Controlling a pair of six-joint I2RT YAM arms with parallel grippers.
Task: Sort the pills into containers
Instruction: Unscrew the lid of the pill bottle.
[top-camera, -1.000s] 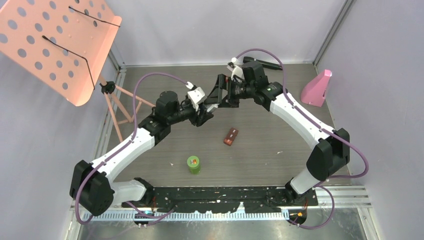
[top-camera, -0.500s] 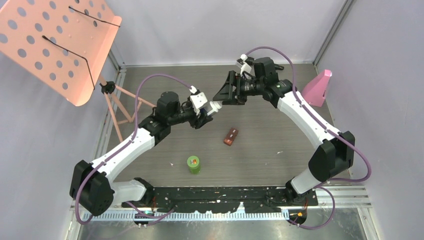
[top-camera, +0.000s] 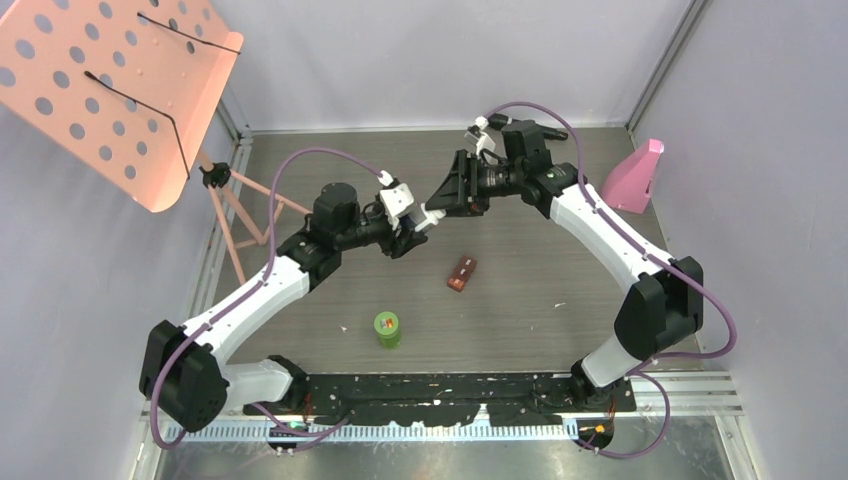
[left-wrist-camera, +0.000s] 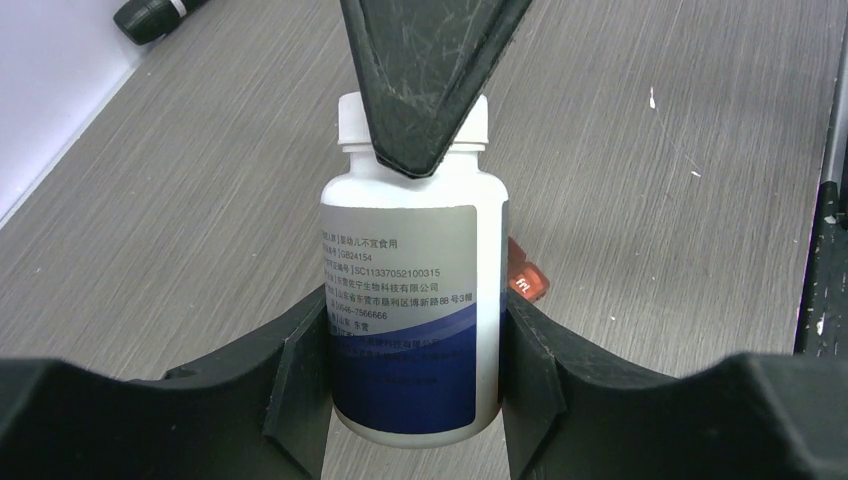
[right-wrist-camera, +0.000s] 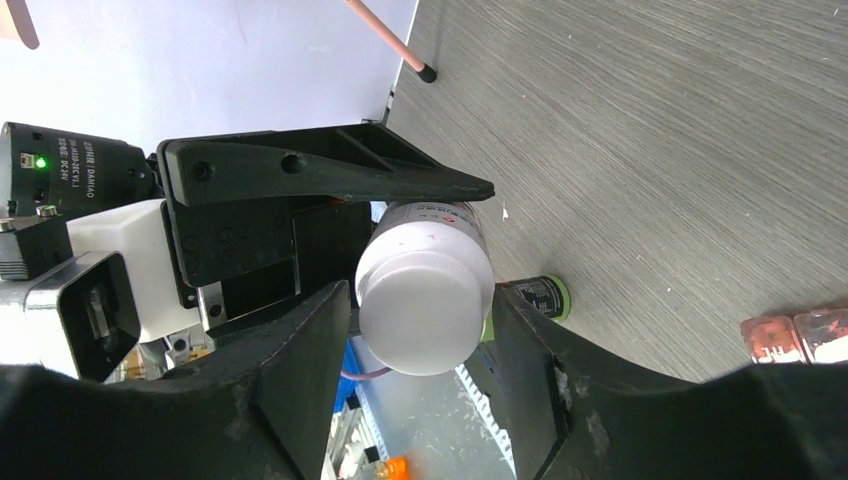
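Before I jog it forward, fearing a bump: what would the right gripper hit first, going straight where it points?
Likely the cap of the white bottle, sitting between the right gripper's fingers; the left gripper holds that bottle.

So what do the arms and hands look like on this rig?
The left arm and right arm have white links, black joints and a looping purple cable each. The left hand and right hand carry black wedge-shaped fingers, scuffed, with white camera blocks behind.

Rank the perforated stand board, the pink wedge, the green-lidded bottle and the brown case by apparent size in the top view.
1. perforated stand board, though it may sit nearer the camera
2. pink wedge
3. green-lidded bottle and brown case: these look about alike, so they are not ranked
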